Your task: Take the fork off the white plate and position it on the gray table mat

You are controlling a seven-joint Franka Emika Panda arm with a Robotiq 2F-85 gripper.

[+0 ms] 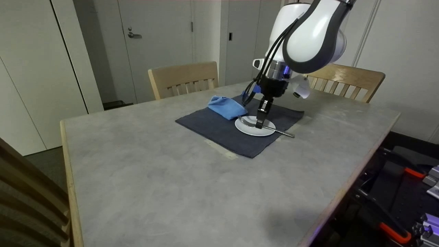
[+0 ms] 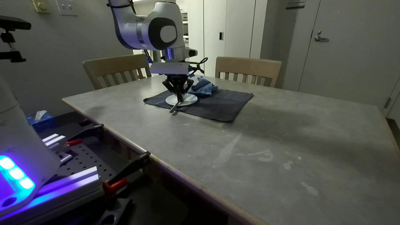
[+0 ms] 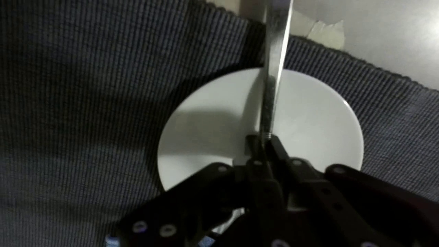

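Gripper (image 3: pixel 265 141) pinching fork (image 3: pixel 274 58) mid-length. Lift level off plate (image 3: pixel 315 123), carry toward wrist view's 9 o'clock, lower flat onto mat (image 3: pixel 85 103).

gripper (image 3: pixel 264 142) pinches fork (image 3: pixel 274 58) over the white plate (image 3: pixel 319 123).

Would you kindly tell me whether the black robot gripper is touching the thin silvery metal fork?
Touching: in the wrist view, the gripper has its jaws closed against both sides of the fork, no gap visible.

round white plate (image 1: pixel 249 130) on dark-gray rectangular cloth mat (image 1: pixel 226 133); thin silvery metal fork (image 3: pixel 273 68) across plate; folded blue cloth (image 1: pixel 227 108) behind plate in both exterior views.
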